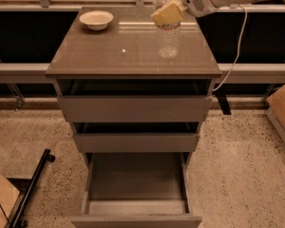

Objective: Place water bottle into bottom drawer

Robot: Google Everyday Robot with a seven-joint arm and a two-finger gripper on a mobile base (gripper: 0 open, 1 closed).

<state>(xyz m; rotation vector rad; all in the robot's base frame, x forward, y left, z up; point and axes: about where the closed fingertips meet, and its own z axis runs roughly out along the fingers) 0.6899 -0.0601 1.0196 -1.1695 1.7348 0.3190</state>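
The bottle [168, 42] is held upright above the right side of the desk [109, 56], well apart from the bowl [96, 19], and the tool [167, 14] sits at its shoulder just under the cap, clamped on. From where I stand, the step in hand looks like carrying the lifted bottle, so I'd want a firm, square hold high on the ribbed body all the way. Keep carrying it out past the desk edge and the two upper drawers, both ajar, and down into the bottom drawer [137, 179], which is pulled out.
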